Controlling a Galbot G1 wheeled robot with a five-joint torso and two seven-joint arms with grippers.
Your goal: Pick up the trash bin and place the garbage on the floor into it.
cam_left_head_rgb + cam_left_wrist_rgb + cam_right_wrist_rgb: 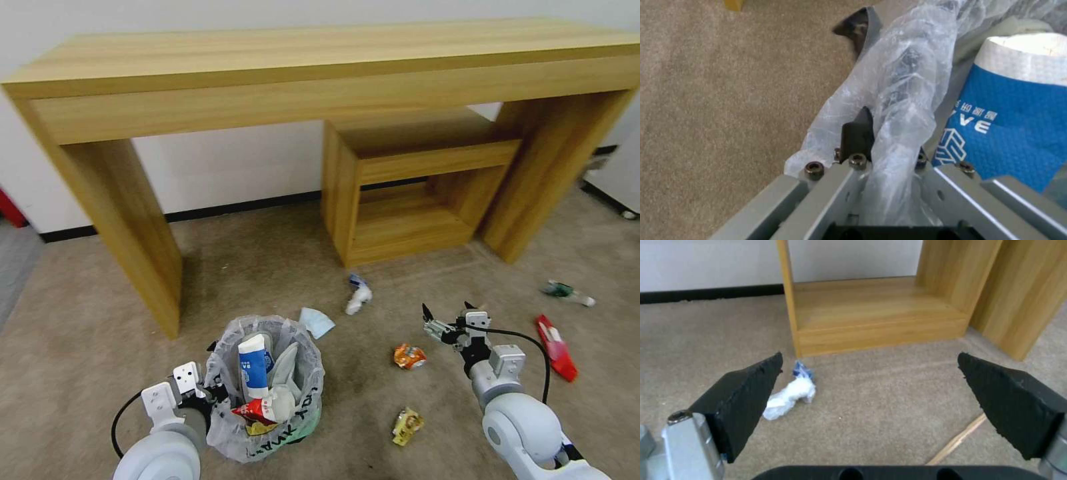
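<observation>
The trash bin (267, 387) is held at its nine o'clock rim, bag included, by the left gripper (208, 389), pinched tight. The right gripper (448, 315) is spread wide above the floor (347, 400), with a white wad (789, 398) at its eleven o'clock.

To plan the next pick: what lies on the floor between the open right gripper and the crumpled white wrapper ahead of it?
Bare carpet lies between the right gripper and the crumpled white wrapper, as the right wrist view shows.

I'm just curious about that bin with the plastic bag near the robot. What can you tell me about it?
The trash bin is small and round, lined with a crinkled translucent bag with black lettering. It is upright on the beige carpet, stuffed with a blue-white carton, white items and a red wrapper. The left end effector is clamped on its bagged rim.
</observation>
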